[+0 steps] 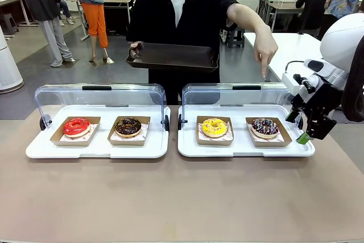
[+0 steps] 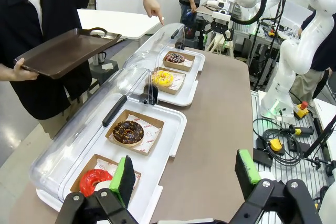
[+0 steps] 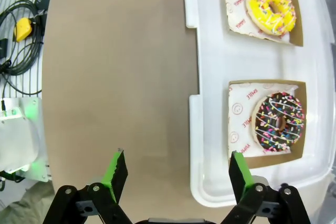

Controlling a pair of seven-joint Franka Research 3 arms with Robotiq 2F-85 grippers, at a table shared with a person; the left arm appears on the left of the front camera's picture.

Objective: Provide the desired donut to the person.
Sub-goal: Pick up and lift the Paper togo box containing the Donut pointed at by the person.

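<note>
Four donuts lie in cardboard boats on two white trays: red (image 1: 76,126), chocolate (image 1: 128,126), yellow (image 1: 214,127) and chocolate with sprinkles (image 1: 265,127). The person (image 1: 176,15) stands across the table, holds a dark serving tray (image 1: 173,56) in one hand and points a finger (image 1: 265,75) down at the sprinkled donut (image 3: 279,121). My right gripper (image 1: 298,127) hangs open just right of that donut's tray, jaws empty (image 3: 177,174). My left gripper (image 2: 185,174) is open and empty above the table near the red donut (image 2: 94,181).
Both white trays (image 1: 96,151) (image 1: 244,151) have clear hinged lids (image 1: 99,98) standing raised at their far edge. Bare brown tabletop (image 1: 182,197) runs along the near side. Cables and a yellow box (image 3: 22,27) lie beyond the table's end.
</note>
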